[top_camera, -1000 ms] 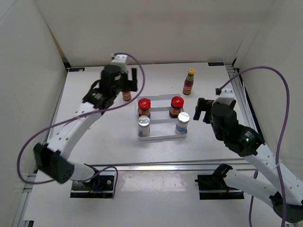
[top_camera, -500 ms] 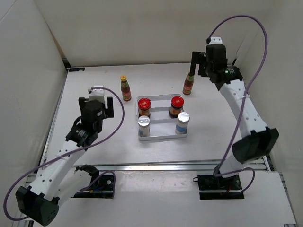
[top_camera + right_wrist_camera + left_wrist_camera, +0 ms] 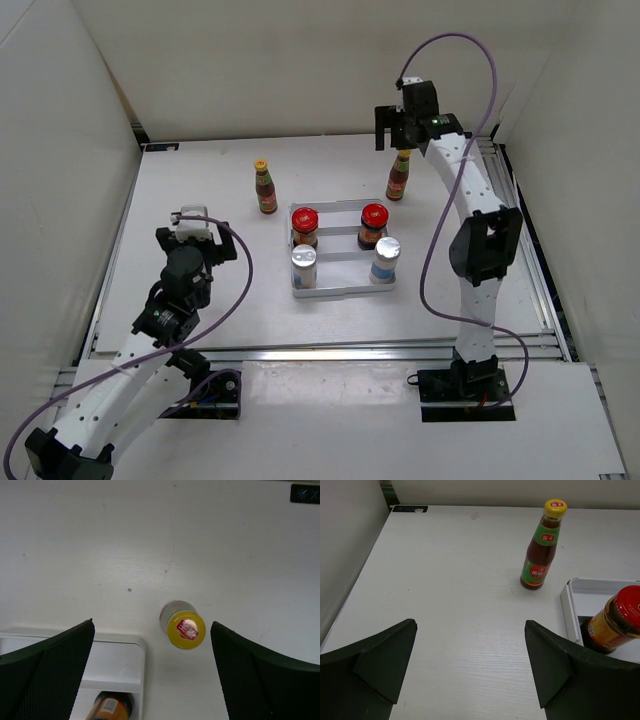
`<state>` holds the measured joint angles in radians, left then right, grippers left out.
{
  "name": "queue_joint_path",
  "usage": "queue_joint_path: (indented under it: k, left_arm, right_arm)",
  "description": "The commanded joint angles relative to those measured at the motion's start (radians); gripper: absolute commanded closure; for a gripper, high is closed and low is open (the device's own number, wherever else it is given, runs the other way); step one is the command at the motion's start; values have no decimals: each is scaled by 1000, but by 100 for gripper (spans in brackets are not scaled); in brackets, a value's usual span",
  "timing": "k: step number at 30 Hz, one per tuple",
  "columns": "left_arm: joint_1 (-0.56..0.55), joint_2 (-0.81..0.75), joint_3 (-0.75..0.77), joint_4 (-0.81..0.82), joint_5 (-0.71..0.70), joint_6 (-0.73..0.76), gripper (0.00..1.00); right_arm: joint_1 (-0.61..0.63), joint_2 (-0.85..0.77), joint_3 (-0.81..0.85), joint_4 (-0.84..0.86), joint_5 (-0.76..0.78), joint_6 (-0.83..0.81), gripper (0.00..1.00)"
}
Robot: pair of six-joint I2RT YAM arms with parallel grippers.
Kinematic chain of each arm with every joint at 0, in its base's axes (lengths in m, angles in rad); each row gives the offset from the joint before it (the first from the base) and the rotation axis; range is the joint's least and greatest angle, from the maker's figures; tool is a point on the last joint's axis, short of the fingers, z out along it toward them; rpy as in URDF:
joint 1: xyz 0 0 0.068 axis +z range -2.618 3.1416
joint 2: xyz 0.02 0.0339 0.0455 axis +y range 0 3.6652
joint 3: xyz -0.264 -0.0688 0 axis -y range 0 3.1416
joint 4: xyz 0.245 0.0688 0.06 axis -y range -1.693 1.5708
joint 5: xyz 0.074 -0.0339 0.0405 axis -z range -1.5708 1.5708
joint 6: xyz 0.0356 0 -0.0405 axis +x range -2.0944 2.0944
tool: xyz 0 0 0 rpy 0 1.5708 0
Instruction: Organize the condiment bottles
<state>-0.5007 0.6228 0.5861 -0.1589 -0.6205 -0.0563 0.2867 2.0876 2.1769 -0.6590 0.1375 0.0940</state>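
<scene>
Right gripper (image 3: 152, 624) hangs wide open, empty, above a slim dark-red sauce bottle with yellow cap (image 3: 186, 630) near the bench's far edge — left gripper (image 3: 470, 624), also spread and empty, toward the left edge. Red-lidded dark jars (image 3: 305, 226) and silver-topped shakers (image 3: 303, 266) stand in the white ridged tray (image 3: 343, 292).

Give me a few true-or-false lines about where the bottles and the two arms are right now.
1. The tray holds two red-lidded jars and two silver-topped shakers. True.
2. Both sauce bottles stand inside the tray. False: both stand on the table outside it, one towards each side.
3. The right gripper hangs open above a yellow-capped sauce bottle. True.
4. The left gripper is clamped on a sauce bottle. False: it is open and empty.
</scene>
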Motion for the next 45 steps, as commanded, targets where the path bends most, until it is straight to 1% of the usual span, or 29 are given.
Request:
queue_joint_path:
  k: [1,3,6,13,16,17,18,20,21,23,24,25,28,32,34,38,41,45]
  left_arm:
    - [-10,-34,-17,55,-10,9,0]
    - [-22,-34,-26,55,-10,9,0]
    - [-22,-34,-26,67,-21,9,0]
    - [-41,-43,-35,76,-31,9,0]
    - [-41,-43,-35,76,-31,9,0]
    - [-41,-43,-35,76,-31,9,0]
    - [-41,-43,-35,76,-41,9,0]
    - [-41,-43,-35,76,-41,9,0]
    - [-41,-34,-35,76,-41,9,0]
    - [-41,-34,-35,76,-41,9,0]
    - [-41,-34,-35,76,-41,9,0]
    - [-41,-25,-35,76,-41,9,0]
    - [-41,-25,-35,76,-41,9,0]
    - [-41,-15,-35,76,-41,9,0]
    - [-41,-15,-35,76,-41,9,0]
    - [-41,-5,-35,76,-41,9,0]
    - [-41,5,-35,76,-41,9,0]
    - [-41,5,-35,76,-41,9,0]
  right_arm:
    - [5,51,37,-25,33,-14,0]
    - [5,74,37,-34,88,-5,0]
    - [5,118,37,-57,129,-5,0]
    - [-4,172,46,-57,148,-5,0]
    - [-24,192,46,-57,137,19,15]
    - [-24,192,46,-57,108,29,21]
    - [-37,192,46,-57,97,38,33]
    - [-47,192,35,-57,80,59,46]
    - [-56,192,35,-57,80,59,60]
    - [-57,183,24,-57,71,69,72]
    - [-57,167,15,-48,71,69,80]
    - [-57,158,15,-48,71,69,85]
    - [-57,112,4,-27,71,58,93]
    - [-57,49,-6,-27,71,36,96]
    - [-57,9,-15,-27,71,36,100]
    - [-23,-76,-25,-27,71,27,100]
    - [3,-136,-61,-27,80,27,100]
    - [43,-187,-103,-17,41,18,100]
